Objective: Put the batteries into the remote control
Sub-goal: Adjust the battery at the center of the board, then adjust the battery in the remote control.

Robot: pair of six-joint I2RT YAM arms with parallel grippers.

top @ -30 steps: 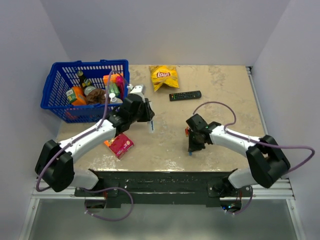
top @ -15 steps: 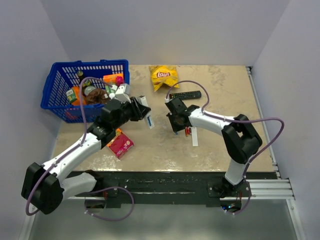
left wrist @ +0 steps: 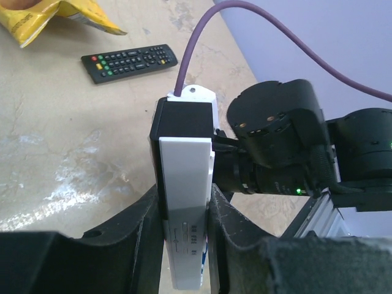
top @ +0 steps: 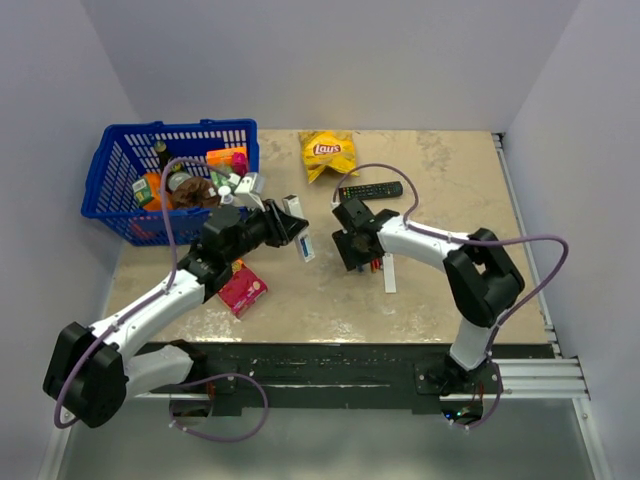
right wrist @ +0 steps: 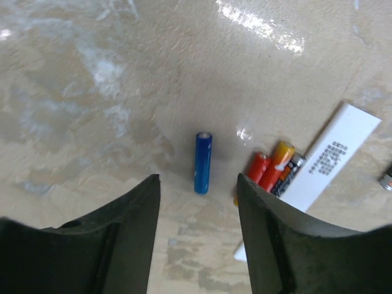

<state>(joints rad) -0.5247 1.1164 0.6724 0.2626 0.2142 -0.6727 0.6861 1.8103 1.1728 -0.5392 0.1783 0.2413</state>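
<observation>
The left gripper (left wrist: pixel 185 211) clamps the white remote control (left wrist: pixel 185 180) by its long sides, above the table (left wrist: pixel 67 153). The right gripper (right wrist: pixel 197 181) hangs with jaws parted over a blue battery (right wrist: pixel 203 160) lying mid-table. Red and orange batteries (right wrist: pixel 269 168) lie just beside it, against the white back strip (right wrist: pixel 334 156).

You've got one blue battery (right wrist: pixel 203 162), three more batteries (right wrist: pixel 275 166) bunched just right of it, one white remote (left wrist: pixel 185 208), one black remote (left wrist: pixel 130 60), one basket (top: pixel 110 170), one chip bag (top: pixel 328 152).

Both arms stretch toward the centre; the left gripper (left wrist: pixel 184 211) is clamped tight (something between its fingers), the right gripper (right wrist: pixel 197 202) points down, fingers parted.
</observation>
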